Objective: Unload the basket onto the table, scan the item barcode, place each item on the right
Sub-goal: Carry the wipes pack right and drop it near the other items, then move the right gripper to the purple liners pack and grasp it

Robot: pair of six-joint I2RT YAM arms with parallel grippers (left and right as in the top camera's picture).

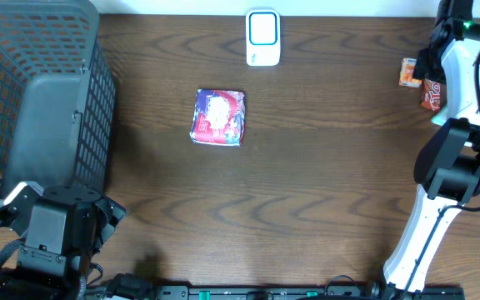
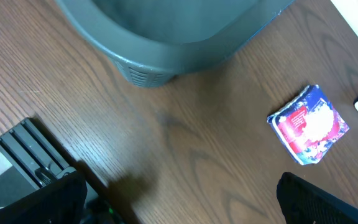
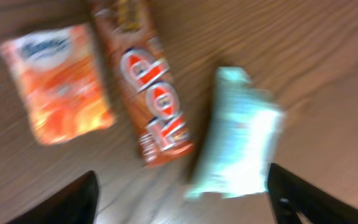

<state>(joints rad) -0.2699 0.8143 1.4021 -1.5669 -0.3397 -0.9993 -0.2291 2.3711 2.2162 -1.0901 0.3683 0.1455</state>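
Table: We see bare brown wood between the things. Every packet lies flat on it, so we judge that a pinch from above could slide off a wrapper or scrape the wood.
Basket: This grey mesh bin at the left edge is the only container. From overhead we see nothing in it. The left wrist view shows its rim and part of its inside.
Right tool: Its fingers are spread wide and hold nothing. It hangs over three packets at the far right of the table. The wrist view is blurred, so aiming from it looks risky to us.
Left tool: It is wide and empty, beside the basket and well apart from any packet.
Scanner: It sits at the far middle edge, well apart from the right-hand packets. A loosely held packet could drop on the way across.
Red-and-blue packet: This is the item nearest the scanner, and neither tool touches it. We cannot see a barcode, so it may lie face down.
Pale packet: It lies between the right tool's fingers. The soft wrapper may crumple and crease its code.
Red-orange bar: It lies just beside the pale packet, and closing fingers could snag both.
Orange packet: It lies beside the bar, and a nudge could shove it away.
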